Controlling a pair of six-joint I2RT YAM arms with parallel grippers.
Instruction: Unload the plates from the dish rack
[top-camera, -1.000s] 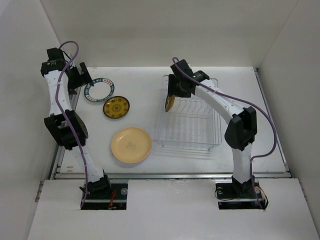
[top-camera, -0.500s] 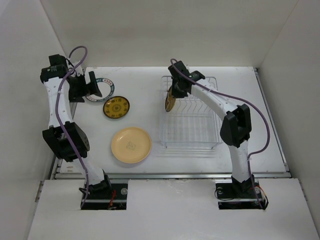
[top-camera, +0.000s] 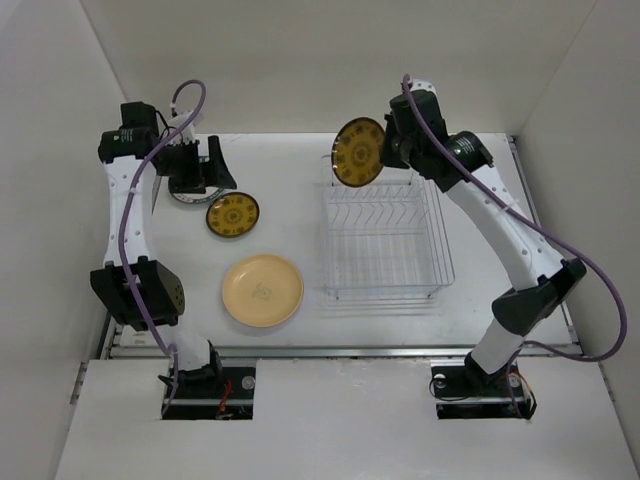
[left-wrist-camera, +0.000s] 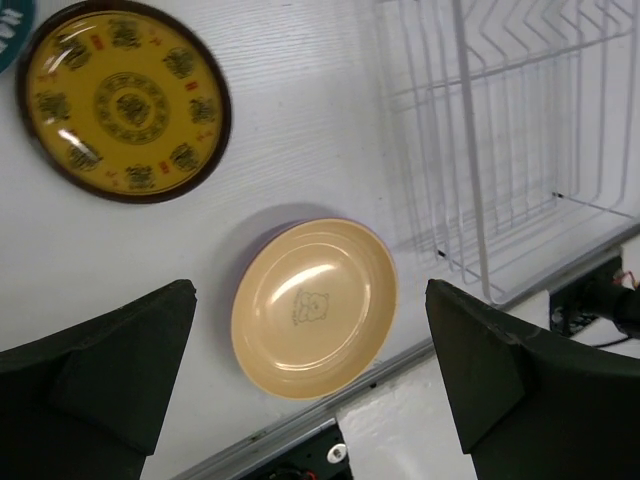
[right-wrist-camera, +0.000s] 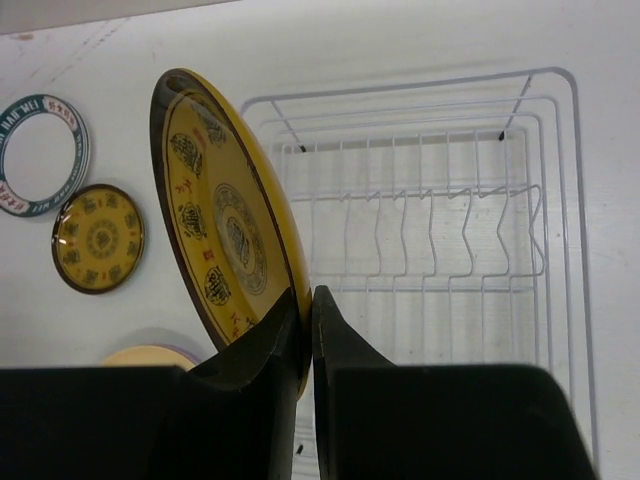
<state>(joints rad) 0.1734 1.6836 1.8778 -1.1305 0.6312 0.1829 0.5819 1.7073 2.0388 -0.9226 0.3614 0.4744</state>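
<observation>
My right gripper (top-camera: 386, 150) (right-wrist-camera: 308, 312) is shut on the rim of a brown-and-yellow patterned plate (top-camera: 359, 152) (right-wrist-camera: 218, 205). It holds the plate on edge in the air above the far left corner of the wire dish rack (top-camera: 385, 290) (right-wrist-camera: 420, 250). No plates show in the rack's slots. My left gripper (top-camera: 207, 166) (left-wrist-camera: 310, 372) hangs open and empty above the table's far left. Below it lie a second small brown-and-yellow plate (top-camera: 232, 214) (left-wrist-camera: 125, 100) and a pale yellow plate (top-camera: 263, 290) (left-wrist-camera: 315, 305) with a lavender edge showing under it.
A white plate with a dark lettered rim (top-camera: 190, 190) (right-wrist-camera: 38, 155) lies at the far left, partly hidden by the left gripper. White walls close in the table on three sides. A metal rail (top-camera: 340, 350) runs along the near edge.
The right gripper closed on the brown-and-yellow plate and lifted it out of the rack, up and toward the far side. The left gripper drifted right over the rimmed plate.
</observation>
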